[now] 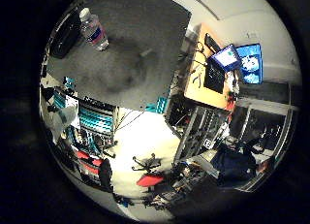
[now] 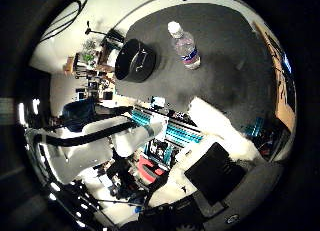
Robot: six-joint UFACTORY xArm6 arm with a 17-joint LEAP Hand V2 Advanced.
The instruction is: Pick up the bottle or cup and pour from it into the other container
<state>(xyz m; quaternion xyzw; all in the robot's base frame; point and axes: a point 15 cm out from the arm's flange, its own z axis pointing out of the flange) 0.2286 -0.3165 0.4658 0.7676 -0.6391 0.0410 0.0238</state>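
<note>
In the little finger side view, a clear plastic bottle [image 1: 94,32] with a white cap stands upright on the dark grey table [image 1: 145,35]. In the thumb side view, a black pot [image 2: 135,61] sits near the bottle on the same table, the two apart; the hand [image 2: 215,128] shows white and black parts, and whether its fingers are spread or curled cannot be told.

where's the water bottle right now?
The water bottle stands upright on the dark grey table, apart from the black pot beside it. The hand is well clear of it, holding nothing.
</note>
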